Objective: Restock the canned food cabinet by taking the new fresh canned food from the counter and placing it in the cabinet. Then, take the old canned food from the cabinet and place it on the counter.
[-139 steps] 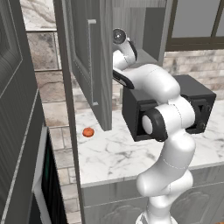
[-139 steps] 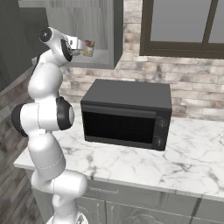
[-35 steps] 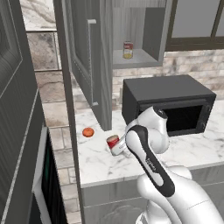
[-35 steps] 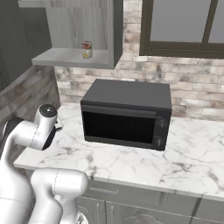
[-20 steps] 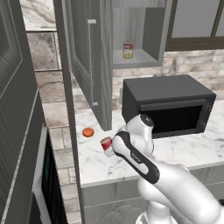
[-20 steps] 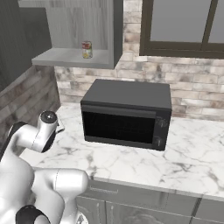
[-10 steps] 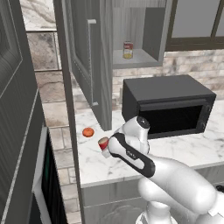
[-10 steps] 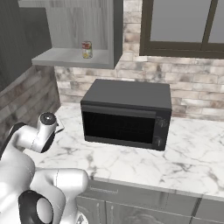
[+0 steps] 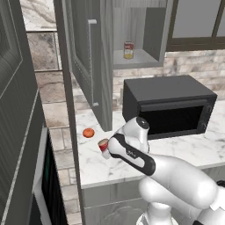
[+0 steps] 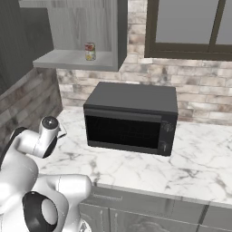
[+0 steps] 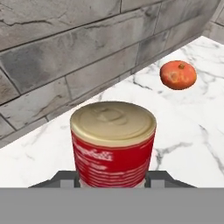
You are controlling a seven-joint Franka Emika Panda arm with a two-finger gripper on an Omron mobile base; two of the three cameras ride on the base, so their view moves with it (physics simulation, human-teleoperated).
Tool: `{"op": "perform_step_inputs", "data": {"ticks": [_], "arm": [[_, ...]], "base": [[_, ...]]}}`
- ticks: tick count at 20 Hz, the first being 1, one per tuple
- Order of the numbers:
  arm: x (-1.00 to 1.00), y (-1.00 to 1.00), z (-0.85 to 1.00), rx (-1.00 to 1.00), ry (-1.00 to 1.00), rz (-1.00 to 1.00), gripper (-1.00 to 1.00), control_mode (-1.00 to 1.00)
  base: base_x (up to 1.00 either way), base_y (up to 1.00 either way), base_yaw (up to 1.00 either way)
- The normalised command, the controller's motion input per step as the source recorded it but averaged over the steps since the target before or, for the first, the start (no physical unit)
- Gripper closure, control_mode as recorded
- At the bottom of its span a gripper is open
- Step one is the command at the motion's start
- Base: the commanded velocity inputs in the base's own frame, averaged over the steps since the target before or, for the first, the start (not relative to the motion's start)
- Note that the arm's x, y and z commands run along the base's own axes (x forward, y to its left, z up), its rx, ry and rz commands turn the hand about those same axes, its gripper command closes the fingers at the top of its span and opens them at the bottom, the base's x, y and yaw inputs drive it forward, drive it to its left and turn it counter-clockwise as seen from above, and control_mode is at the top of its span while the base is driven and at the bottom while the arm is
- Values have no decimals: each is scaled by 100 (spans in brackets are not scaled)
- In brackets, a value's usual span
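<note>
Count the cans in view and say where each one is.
2. The yellow can stands on the cabinet shelf. The red can is in the gripper, low over the counter near the fruit. Others may be hidden behind the door.

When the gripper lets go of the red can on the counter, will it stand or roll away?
The red can is upright, its flat lid facing up, so it will probably stay standing on the counter. It looks rigid metal, unlikely to deform. If tipped, its round side would likely roll, perhaps toward the orange-red fruit.
</note>
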Motion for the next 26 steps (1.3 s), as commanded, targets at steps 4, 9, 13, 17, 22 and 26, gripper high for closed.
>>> {"op": "perform_step_inputs", "data": {"ticks": [4, 9, 13, 17, 22, 26], "arm": [[0, 0, 1, 0, 0, 0, -100, -100], [-3, -1, 13, 0, 0, -1, -100, -100], [-13, -1, 52, 2, 0, -6, -100, -100], [-56, -8, 97, 2, -3, -9, -100, -100], [-99, -52, 100, 0, 0, -10, -100, -100], [-100, -98, 95, 0, 0, -7, -100, -100]], "base": [[0, 0, 0], [0, 0, 0], [0, 0, 0], [0, 0, 0], [0, 0, 0], [0, 0, 0]]}}
